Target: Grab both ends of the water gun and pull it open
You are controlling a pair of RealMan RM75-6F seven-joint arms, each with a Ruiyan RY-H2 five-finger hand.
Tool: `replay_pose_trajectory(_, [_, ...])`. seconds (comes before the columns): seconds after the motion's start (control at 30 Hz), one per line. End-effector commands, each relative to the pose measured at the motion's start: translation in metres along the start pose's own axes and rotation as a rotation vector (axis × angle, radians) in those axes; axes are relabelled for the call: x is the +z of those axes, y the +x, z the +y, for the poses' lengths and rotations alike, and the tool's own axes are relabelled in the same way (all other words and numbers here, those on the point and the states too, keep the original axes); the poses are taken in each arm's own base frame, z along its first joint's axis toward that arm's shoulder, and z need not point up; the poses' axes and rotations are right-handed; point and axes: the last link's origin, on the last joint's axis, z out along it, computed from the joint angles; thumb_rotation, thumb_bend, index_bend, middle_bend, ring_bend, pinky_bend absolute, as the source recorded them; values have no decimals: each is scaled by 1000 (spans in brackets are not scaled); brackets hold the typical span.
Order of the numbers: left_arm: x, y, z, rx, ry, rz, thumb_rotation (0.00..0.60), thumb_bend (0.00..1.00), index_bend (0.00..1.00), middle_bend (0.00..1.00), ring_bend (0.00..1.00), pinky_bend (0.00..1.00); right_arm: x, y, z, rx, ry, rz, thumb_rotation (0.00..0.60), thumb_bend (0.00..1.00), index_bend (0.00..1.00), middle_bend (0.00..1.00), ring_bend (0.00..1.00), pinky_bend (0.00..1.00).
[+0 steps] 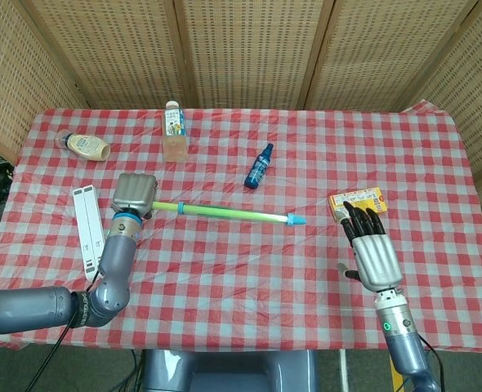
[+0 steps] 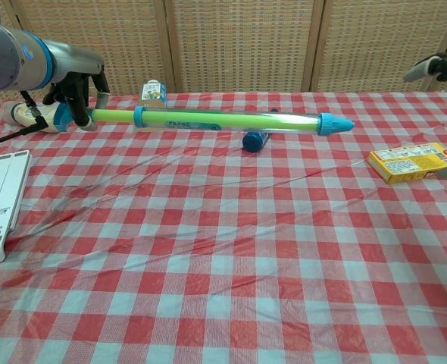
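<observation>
The left hand (image 1: 135, 194) has its fingers wrapped round the handle end of the long green plastic water gun with blue collar and blue nozzle (image 1: 225, 214), and the tube sticks straight out from that fist toward the robot's right, level and clear of the red-and-white checked tablecloth (image 1: 249, 269). The chest view confirms it: fist (image 2: 73, 95) closed on the near end, tube (image 2: 223, 119) running horizontal, blue tip hanging free with nothing under it.

Over on the other side, the right hand (image 1: 373, 251) is up, flat, fingers spread and holding nothing. It sits well to the right of that blue tip, with the yellow cardboard box (image 1: 357, 202) just beyond its fingertips.

How will this thing handle? By the look of it, light hollow plastic, stiff along its length, held out by one end without any sag. The smooth round barrel looks slippery, so a loose wrap would likely slide. The better purchase for the empty hand is probably right behind the flared blue nozzle, where the step gives the fingers something to catch. Pull straight along the axis; any sideways bend could jam the plunger or twist the tube in the left fist.
</observation>
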Motion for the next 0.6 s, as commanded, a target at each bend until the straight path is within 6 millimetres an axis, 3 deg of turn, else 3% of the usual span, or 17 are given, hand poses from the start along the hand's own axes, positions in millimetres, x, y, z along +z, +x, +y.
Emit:
replay_pose_trajectory(0.03, [-4, 2, -4, 15, 20, -5, 600, 574, 829, 915, 835, 719, 20, 8, -17, -27, 7, 14, 600, 150, 190, 292, 334, 256])
replay_pose_trajectory(0.2, [-7, 2, -6, 14, 40, -11, 600, 574, 829, 915, 835, 719, 31, 10, -28, -41, -10, 32, 600, 161, 265, 692, 745, 472])
replay_pose_trajectory(0.6, [-13, 1, -5, 9, 50, -11, 600, 574, 829, 915, 835, 719, 31, 0, -40, -23, -22, -18, 600, 173, 340, 995, 994, 613])
